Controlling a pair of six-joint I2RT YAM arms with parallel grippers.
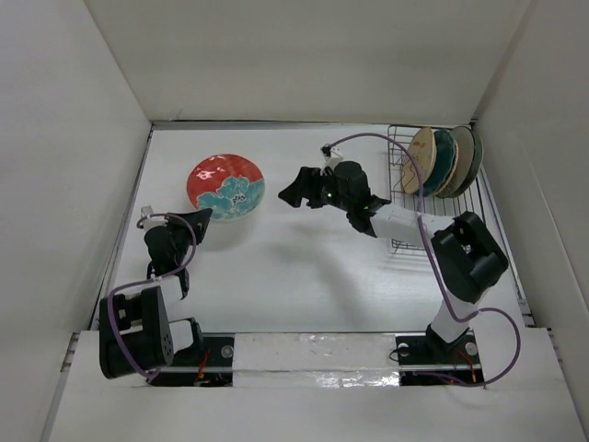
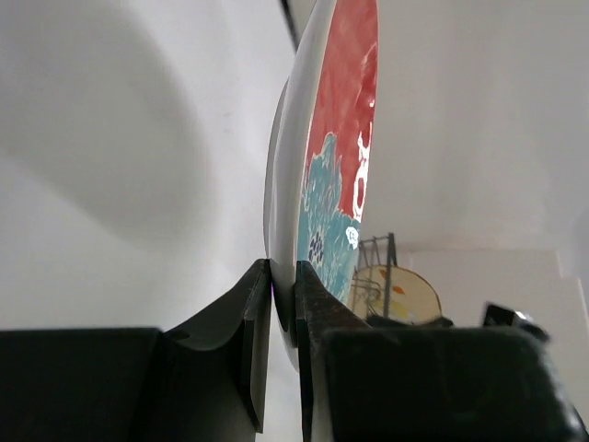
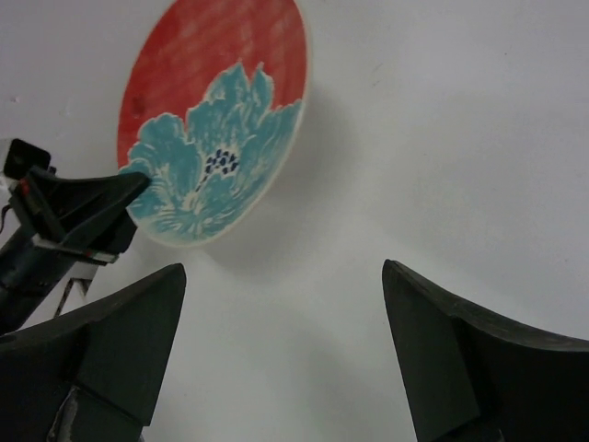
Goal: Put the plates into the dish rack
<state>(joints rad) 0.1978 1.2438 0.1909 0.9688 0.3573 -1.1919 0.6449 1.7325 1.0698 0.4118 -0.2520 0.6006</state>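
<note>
The red-and-teal patterned plate is at the back left. My left gripper is shut on its near rim; in the left wrist view the fingers pinch the rim of the plate. In the right wrist view the plate is tilted, with its shadow on the table below. My right gripper is open and empty at mid-table, right of the plate, its jaws wide apart. The black wire dish rack stands at the back right with several plates on edge: a tan one, a dark teal one, others behind.
White walls close in the table on the left, back and right. The rack's near part holds no plates. The right arm's forearm crosses in front of the rack. The rack and a tan plate show far off in the left wrist view.
</note>
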